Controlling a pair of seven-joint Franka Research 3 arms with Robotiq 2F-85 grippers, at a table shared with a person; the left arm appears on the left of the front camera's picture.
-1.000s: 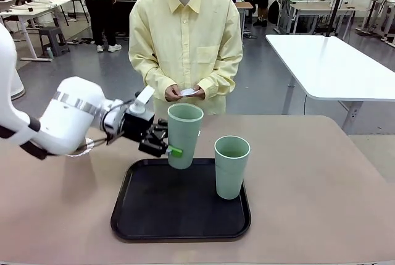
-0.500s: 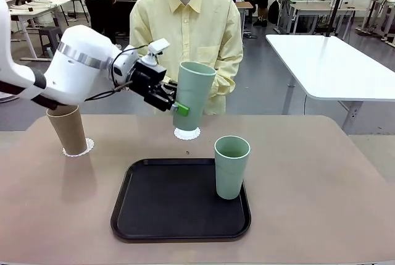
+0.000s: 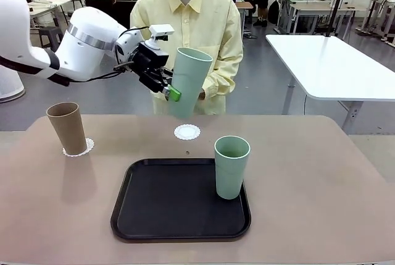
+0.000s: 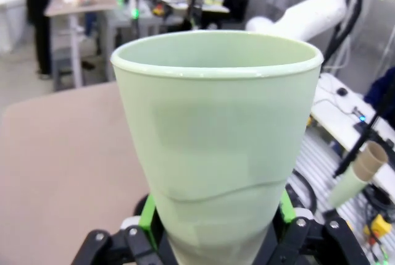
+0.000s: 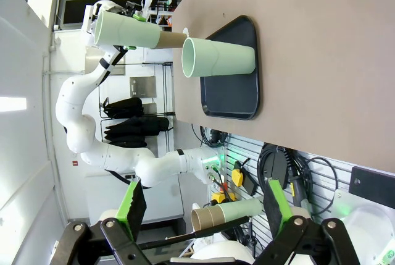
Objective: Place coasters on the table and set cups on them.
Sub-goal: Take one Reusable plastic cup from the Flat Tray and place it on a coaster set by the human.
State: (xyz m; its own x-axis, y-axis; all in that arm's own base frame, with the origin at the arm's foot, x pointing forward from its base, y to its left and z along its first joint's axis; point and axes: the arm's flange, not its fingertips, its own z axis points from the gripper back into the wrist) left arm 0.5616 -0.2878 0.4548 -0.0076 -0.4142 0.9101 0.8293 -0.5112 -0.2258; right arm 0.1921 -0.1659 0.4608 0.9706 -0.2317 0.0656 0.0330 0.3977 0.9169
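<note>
Reads pale sage green, matte and plain, on the raised cup (image 3: 188, 79) and on the second cup (image 3: 231, 166). Tan-brown on the third cup (image 3: 68, 128). White with lacy scalloped edging on the bare coaster (image 3: 187, 132) and the coaster under the third cup (image 3: 88, 147). Plain black on the tray (image 3: 142, 215); flat beige-brown on the table (image 3: 321, 191). Black with bright green pads on the left gripper (image 3: 174, 94) and the right gripper (image 5: 200, 206). Glossy white with a silver band on the left arm (image 3: 92, 36). Pale yellow on the person's shirt (image 3: 185, 30).
</note>
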